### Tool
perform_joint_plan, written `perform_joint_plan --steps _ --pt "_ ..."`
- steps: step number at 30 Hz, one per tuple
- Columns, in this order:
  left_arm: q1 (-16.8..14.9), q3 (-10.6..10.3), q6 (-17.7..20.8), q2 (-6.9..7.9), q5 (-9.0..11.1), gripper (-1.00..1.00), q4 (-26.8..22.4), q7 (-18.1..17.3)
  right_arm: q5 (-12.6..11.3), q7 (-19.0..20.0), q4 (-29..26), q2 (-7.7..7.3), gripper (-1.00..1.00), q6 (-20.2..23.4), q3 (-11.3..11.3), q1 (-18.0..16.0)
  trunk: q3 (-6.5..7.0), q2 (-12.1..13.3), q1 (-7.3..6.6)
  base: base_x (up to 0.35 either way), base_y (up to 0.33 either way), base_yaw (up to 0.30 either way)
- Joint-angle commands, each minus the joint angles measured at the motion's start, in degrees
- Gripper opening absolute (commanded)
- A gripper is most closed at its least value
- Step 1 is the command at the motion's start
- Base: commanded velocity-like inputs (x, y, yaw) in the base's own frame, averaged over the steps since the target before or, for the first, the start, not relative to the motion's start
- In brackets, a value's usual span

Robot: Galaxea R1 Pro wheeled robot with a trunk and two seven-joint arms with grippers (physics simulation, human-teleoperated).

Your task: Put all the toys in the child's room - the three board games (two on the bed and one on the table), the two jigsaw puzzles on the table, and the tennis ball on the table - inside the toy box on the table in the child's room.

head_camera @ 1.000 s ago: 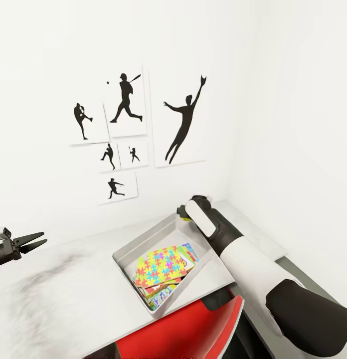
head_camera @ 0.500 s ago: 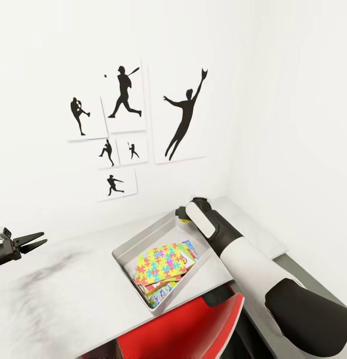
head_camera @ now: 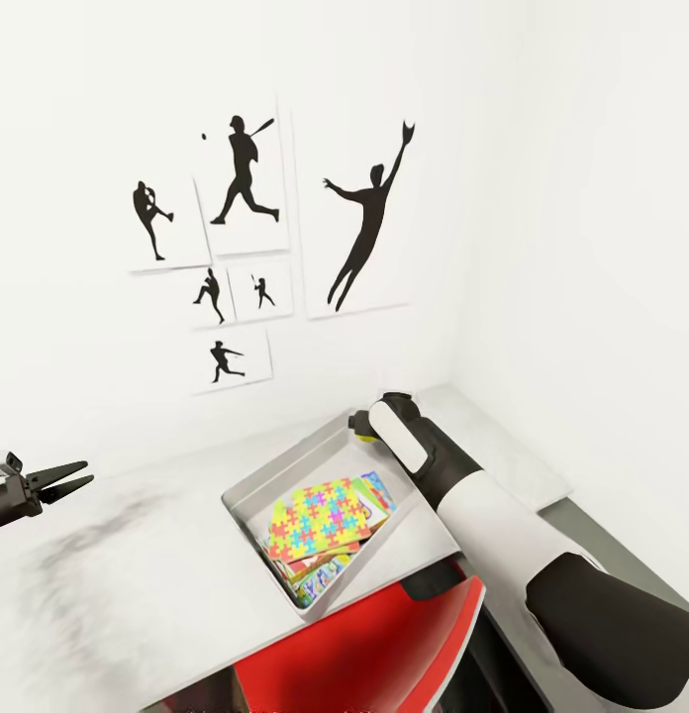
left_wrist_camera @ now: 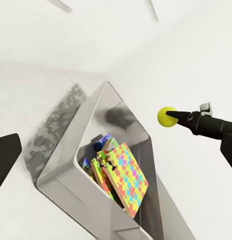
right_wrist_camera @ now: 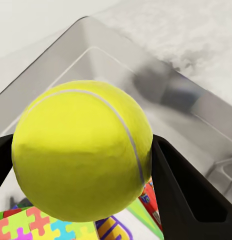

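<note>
Grey table, right hand gripping tennis ball

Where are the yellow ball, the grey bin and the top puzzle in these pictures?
tennis ball (right_wrist_camera: 81,150), right wrist view: middle of its yellow felt.
toy box (head_camera: 275,470), head view: its left rim.
jigsaw puzzle (head_camera: 320,520), head view: centre of the top square.

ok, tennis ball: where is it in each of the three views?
Head view: tennis ball is a yellow sliver peeking out beside the right wrist, above the toy box's far corner.
Left wrist view: small yellow ball at the tip of the right gripper, above the grey bin.
Right wrist view: ball large in the foreground between the dark fingers.
Shared landmark: the bin with the jigsaw puzzle on top.
</note>
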Motion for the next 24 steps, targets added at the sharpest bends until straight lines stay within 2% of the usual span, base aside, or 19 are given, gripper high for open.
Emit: perform_joint_plan --steps 1,24 --pt "-0.1 -0.1 0.6 0.02 0.0 1.00 0.0 -0.3 -0.6 -0.7 0.0 0.00 -1.00 0.0 0.1 -0.1 -0.23 -0.1 0.04 0.000 0.000 0.000" --pt "-0.1 -0.1 0.5 0.38 0.0 1.00 0.0 -0.3 -0.6 -0.7 -0.9 0.00 -1.00 -0.1 -0.3 -0.2 -2.40 -0.1 0.04 0.000 0.000 0.000"
